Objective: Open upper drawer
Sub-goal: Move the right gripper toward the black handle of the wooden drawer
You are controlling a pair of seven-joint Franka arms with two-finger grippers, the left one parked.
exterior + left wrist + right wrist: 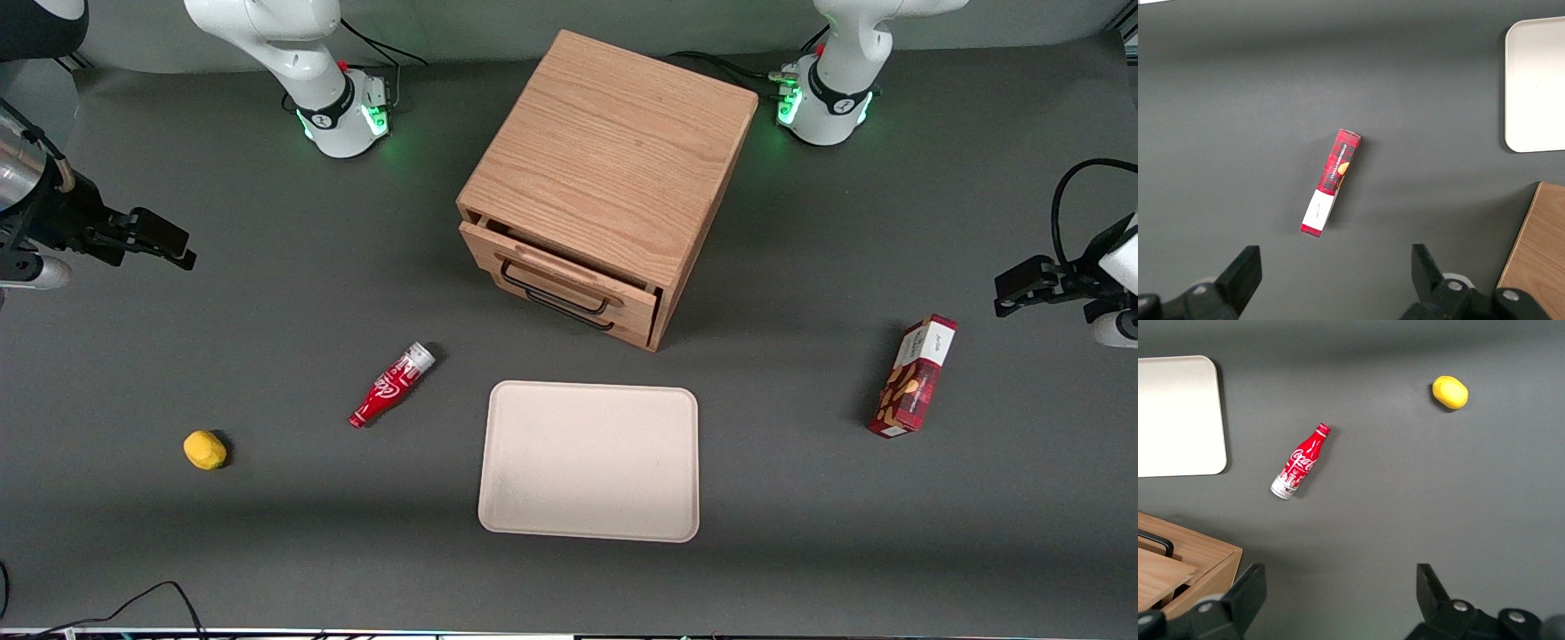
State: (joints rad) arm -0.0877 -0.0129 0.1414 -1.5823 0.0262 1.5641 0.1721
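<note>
**At 9 o'clock from the cabinet: my jaws wide open, nothing in them**

On the dark grey table [800,551], taking clock directions from the front view with the cabinet as the dial's centre, here's what I've got.

The biggest thing is the oak cabinet [613,147], sitting mid-table with its front turned toward roughly 7 o'clock. The upper drawer [498,244] is at the top of that front. It looks like it sticks out just a touch, with a thin dark gap under the cabinet's top panel. Its black wire handle [551,292] is right there on the face, with the lower drawer's handle [573,316] just beneath it.

The pale tray [587,462] lies flat at 6 o'clock, nearer the front camera than the cabinet and not touching it.

My gripper [169,244] hangs over the table at 9 o'clock, well apart from the cabinet. The wrist view shows my two fingers [1248,590] spread wide, gripping nothing at all.

A red plaid snack box [916,378] lies at about 4 o'clock, toward the parked arm's end.

A red cola bottle [391,387] lies on its side at about 8 o'clock, near the tray's corner but apart from it.

The smallest is a yellow lemon-looking thing [204,449], also around 8 o'clock but farther out, toward my end of the table.
</note>
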